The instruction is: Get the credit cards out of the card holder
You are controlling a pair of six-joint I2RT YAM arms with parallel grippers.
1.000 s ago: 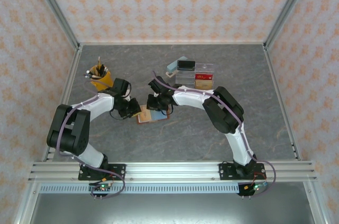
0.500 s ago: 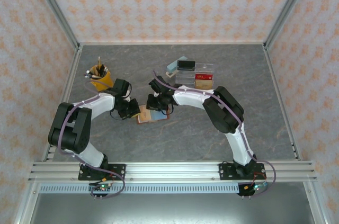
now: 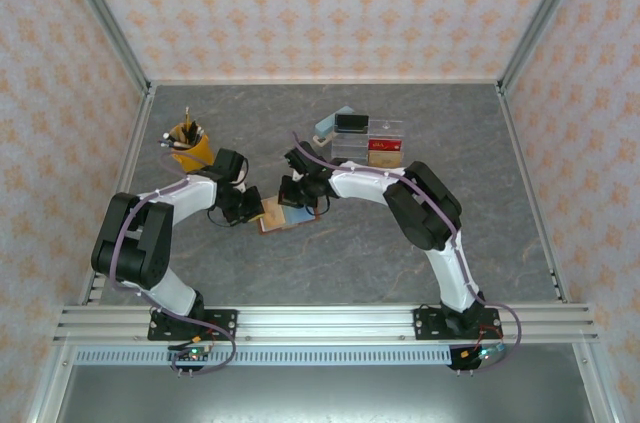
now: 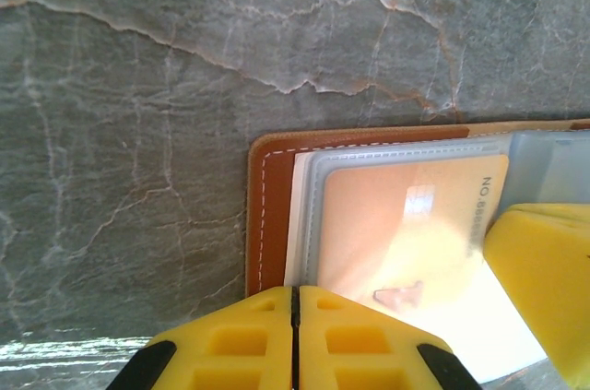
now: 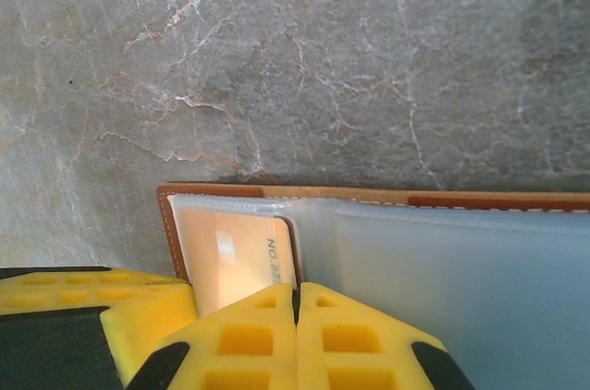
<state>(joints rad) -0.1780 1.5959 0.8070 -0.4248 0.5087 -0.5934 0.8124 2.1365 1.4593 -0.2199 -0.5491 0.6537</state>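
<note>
Lying open on the grey stone-patterned tabletop, the reddish-brown leather card holder shows an orange-tan plastic credit card tucked in its clear sleeve. Left gripper is nearly closed over its left page. Right gripper is clenched near its middle. Nothing is visible between either pair of pads. A clear acrylic organiser stands just beyond it.
</note>
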